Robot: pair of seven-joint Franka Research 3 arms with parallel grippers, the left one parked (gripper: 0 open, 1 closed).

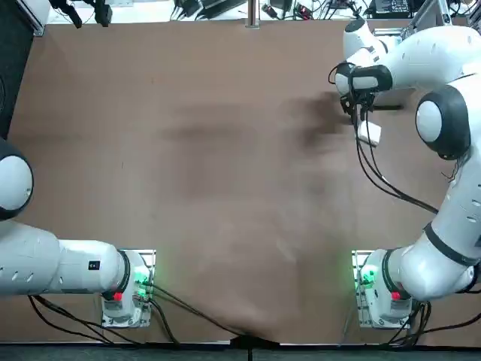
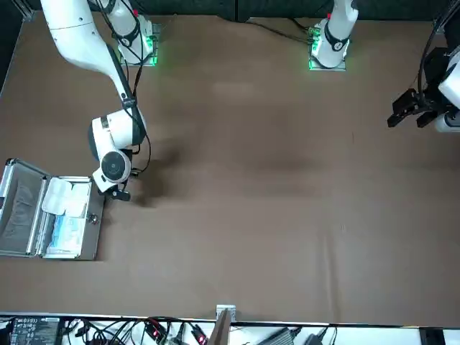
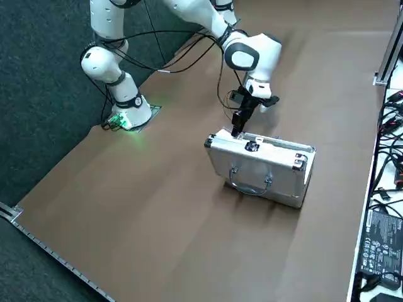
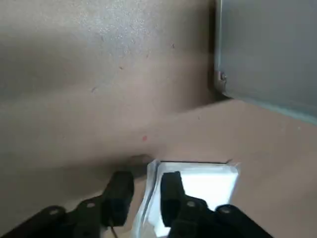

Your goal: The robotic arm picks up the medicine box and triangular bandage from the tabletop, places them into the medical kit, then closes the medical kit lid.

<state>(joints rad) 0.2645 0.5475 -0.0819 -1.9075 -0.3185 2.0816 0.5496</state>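
The robotic arm (image 1: 428, 248), glossy white with grey joint caps, reaches out from its base over the brown surface (image 1: 210, 195). At its end, the right gripper (image 4: 147, 191) points down just beside the open medical kit, its black jaws apart. A flat white packet with clear, creased edges (image 4: 198, 186) shows at the jaws in the wrist view; from this angle I can't fairly tell whether they have hold of it. The medical kit (image 2: 92, 219) is silver metal, on the robot's right side of the surface. Its lid (image 3: 255, 170) stands open toward the robot's right, with a metal loop handle (image 3: 249, 189). Inside are a soft white packet (image 2: 57, 196) and blue-and-white contents (image 2: 66, 233). Past the surface's far edge, a black power brick (image 3: 381, 245) carries pale print too small to read.
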